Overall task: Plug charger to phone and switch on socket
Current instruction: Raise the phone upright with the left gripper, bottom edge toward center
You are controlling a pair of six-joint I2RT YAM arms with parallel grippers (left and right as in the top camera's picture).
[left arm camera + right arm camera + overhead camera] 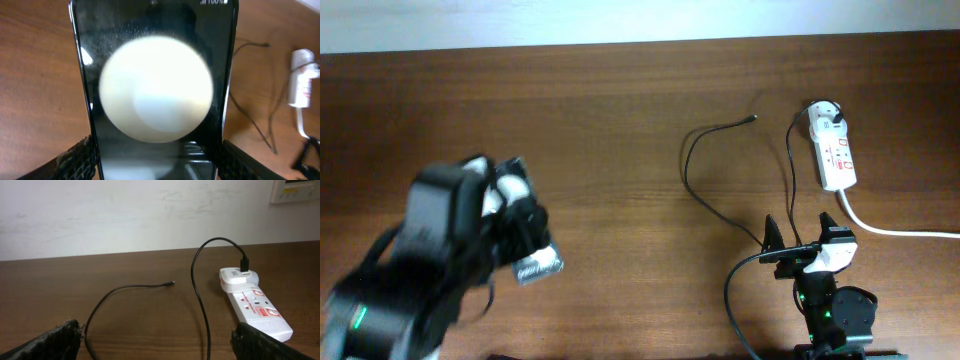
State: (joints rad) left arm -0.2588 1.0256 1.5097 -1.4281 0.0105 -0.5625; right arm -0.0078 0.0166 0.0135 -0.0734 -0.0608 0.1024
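Observation:
My left gripper point(156, 162) is shut on the phone point(155, 90), whose glossy black screen reflects a large round white light. In the overhead view the left gripper point(525, 245) holds the phone point(538, 266) above the table's left side. The charger point(688, 160), a thin black cable, loops across the right half; its tip point(171, 283) lies free on the wood, and its other end is plugged into the socket point(835, 150). The socket also shows in the right wrist view point(255, 305) and the left wrist view point(300, 85). My right gripper point(800, 230) is open and empty, just in front of the socket point(160, 350).
A thick white cord point(890, 230) runs from the socket's near end off the right edge. A pale wall point(150, 215) stands behind the table's far edge. Brown wood lies between the two arms.

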